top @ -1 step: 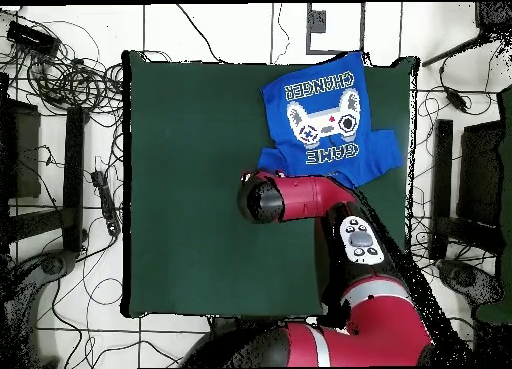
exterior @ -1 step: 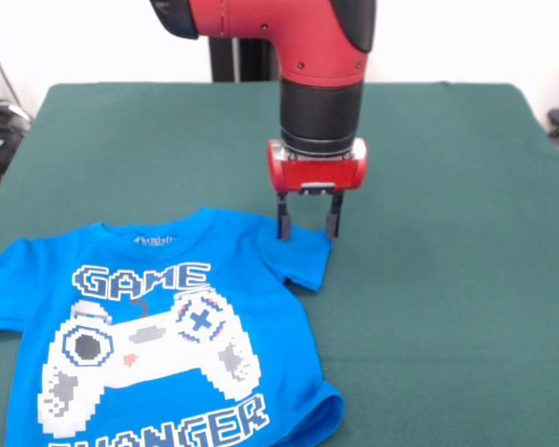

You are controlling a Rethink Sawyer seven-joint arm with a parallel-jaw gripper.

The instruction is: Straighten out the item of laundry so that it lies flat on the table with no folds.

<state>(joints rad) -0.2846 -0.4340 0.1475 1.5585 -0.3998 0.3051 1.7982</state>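
My jaws hang straight down in the middle of the front view, spread apart, with both tips at the upper edge of the blue T-shirt's right-hand sleeve. I cannot tell whether the tips touch the cloth or sit just above it; nothing is pinched between them.

The T-shirt lies print side up in the lower left of the front view, on the green table. Its collar points toward the top of the frame, and the white controller and the word GAME read upright. The left sleeve reaches the left edge of the picture. The hem runs off the bottom edge, and its lower right corner curls up in a rounded fold. The right sleeve looks slightly bunched near my tips.

In the overhead view the T-shirt sits in the upper right part of the table, close to its top edge, with the print upside down. My red arm crosses just below it and hides my jaws.
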